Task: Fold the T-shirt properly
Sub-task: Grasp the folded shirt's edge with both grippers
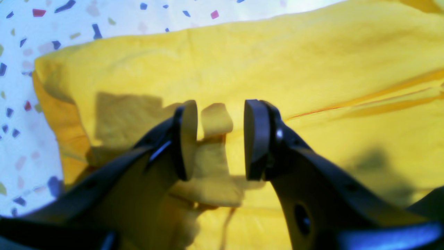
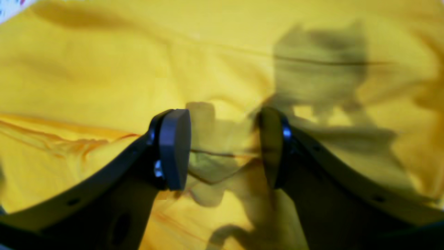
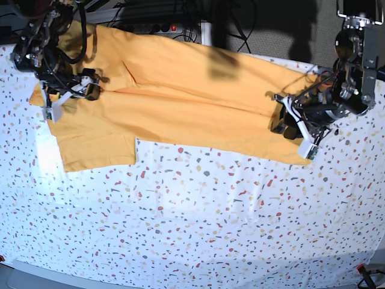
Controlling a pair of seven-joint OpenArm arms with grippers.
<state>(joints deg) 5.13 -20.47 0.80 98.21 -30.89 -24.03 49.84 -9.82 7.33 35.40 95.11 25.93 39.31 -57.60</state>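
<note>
Both arms reach low over the T-shirt (image 3: 180, 102); left gripper (image 1: 220, 139) and right gripper (image 2: 224, 149) parted, each grasping nothing.

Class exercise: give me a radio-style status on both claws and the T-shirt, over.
Left claw open, empty, over shirt's bottom end. Right claw open, empty, over sleeve end. T-shirt lies long and narrow on the speckled table. Nothing obstructing.
</note>
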